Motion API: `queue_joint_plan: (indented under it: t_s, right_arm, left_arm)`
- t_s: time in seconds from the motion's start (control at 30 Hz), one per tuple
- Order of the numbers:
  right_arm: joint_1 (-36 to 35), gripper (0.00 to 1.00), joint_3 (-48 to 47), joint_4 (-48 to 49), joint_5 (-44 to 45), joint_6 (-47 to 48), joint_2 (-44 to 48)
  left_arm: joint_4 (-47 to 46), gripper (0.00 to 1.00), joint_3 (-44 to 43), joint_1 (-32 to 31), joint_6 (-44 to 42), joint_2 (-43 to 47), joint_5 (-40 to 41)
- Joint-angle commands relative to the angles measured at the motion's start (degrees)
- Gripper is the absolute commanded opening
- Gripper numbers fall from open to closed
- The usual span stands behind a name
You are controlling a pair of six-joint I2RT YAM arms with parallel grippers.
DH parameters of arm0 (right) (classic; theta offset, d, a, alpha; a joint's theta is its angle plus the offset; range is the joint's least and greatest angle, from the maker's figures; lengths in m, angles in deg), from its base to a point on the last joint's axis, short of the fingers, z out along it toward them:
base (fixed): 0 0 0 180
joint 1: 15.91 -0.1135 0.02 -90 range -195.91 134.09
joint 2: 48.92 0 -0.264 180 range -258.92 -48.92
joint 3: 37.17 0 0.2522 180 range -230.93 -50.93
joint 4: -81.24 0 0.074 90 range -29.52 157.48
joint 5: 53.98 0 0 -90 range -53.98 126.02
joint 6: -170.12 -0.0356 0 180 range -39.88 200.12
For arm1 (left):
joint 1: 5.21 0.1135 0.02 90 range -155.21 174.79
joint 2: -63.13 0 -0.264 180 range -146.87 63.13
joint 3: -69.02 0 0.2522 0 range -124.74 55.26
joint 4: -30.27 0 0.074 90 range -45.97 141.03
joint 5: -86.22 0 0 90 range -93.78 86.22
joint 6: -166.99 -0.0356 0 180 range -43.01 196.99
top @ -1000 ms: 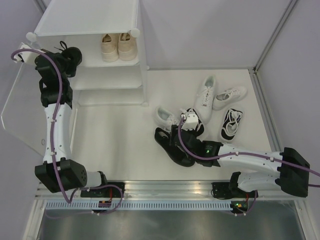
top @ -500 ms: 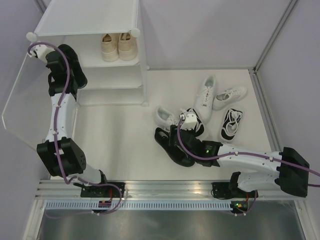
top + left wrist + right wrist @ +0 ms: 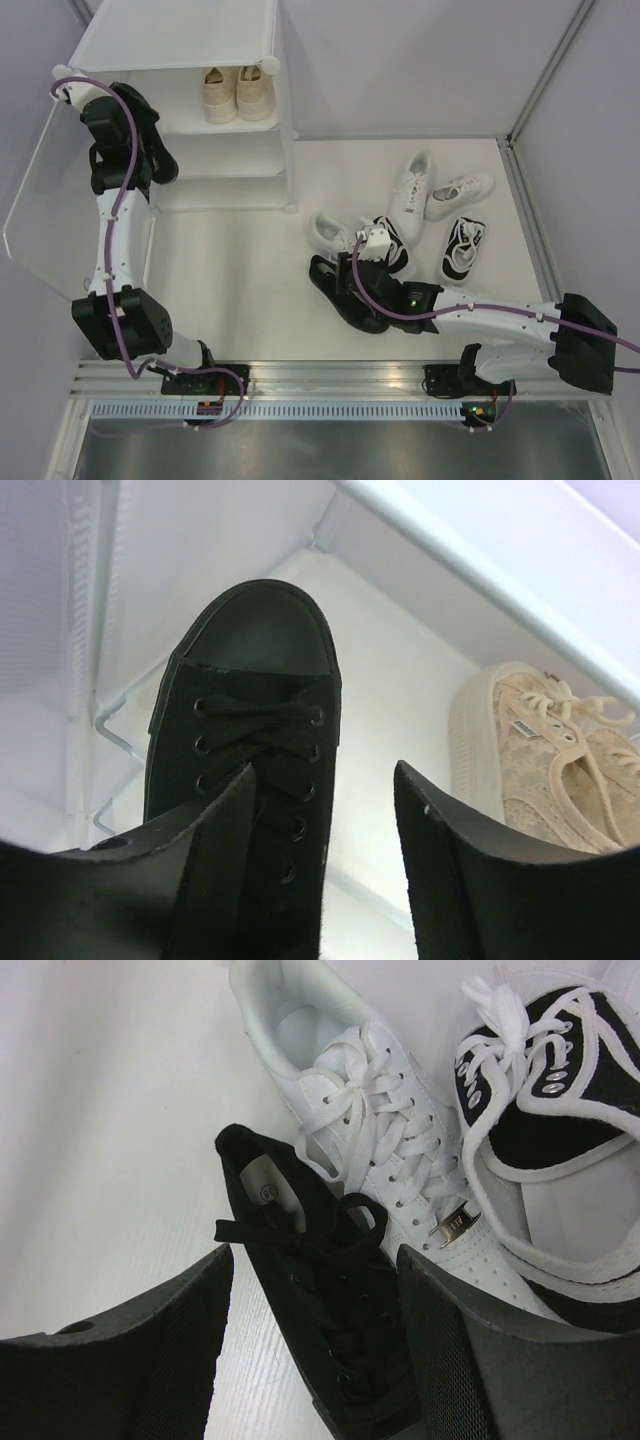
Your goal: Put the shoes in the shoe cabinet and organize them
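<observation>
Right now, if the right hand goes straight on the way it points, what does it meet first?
Most likely the black sneaker, seen straight ahead between the right hand's open fingers; depth is unclear.

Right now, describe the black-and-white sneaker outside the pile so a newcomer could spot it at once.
From the white shoe cabinet at the back left, look right across the floor to the scattered shoes. At their right edge, just nearer the robot than a white sneaker, lies the black-and-white sneaker: black upper, white trim and laces, away from the central pile.
</observation>
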Motion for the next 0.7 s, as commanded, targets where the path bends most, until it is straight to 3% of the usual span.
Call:
queue_joint_plan:
  t_s: [0.0, 0.27, 0.5, 0.67]
  right_arm:
    - [-0.16, 0.71, 0.29, 1.71, -1.14, 0.56, -0.82]
    - [-0.16, 0.71, 0.38, 1.45, -1.66, 0.82, -0.74]
    - [-0.16, 0.71, 1.43, 1.54, -1.23, 1.26, -0.21]
    - [-0.16, 0.71, 1.00, 1.80, -2.98, 1.53, -0.91]
  left_arm:
    - [1.29, 0.63, -2.91, -0.02, -3.67, 2.31, -1.22]
    - [7.88, 0.70, -3.89, -0.02, -3.93, -0.16, 0.09]
    - [12.28, 0.83, -0.98, -0.02, -3.84, 6.79, 2.02]
    - [16.06, 0.84, -5.46, -0.02, -4.20, 2.49, 0.46]
